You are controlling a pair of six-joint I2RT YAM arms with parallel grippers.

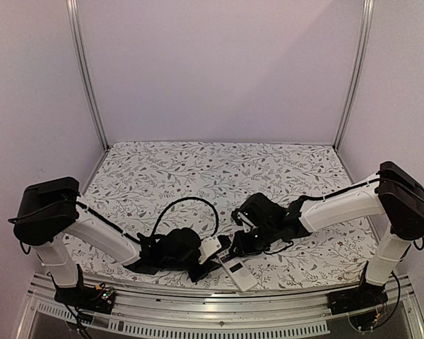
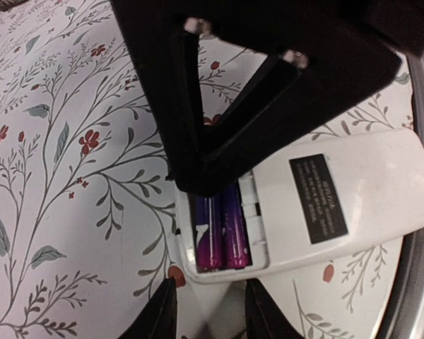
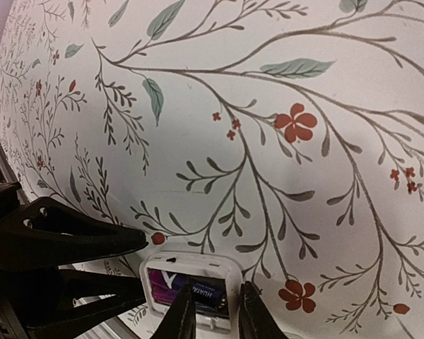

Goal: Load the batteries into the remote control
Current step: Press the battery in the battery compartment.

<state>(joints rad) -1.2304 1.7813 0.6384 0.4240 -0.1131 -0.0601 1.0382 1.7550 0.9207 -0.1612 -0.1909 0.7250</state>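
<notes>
A: Where is the remote [image 2: 367, 183]?
B: At six o'clock on the table [image 1: 219, 169], its end at the left fingers [image 2: 159, 318]; gripping, I cannot tell.
A: And the right fingers [image 3: 180, 321]?
B: Narrowly apart over the batteries [image 2: 222, 233]; grip unclear.

batteries [image 2: 222, 233]: upper ends hidden under right hand [image 2: 200, 175] | remote control [image 3: 198, 263]: cropped at right-wrist bottom edge
</notes>
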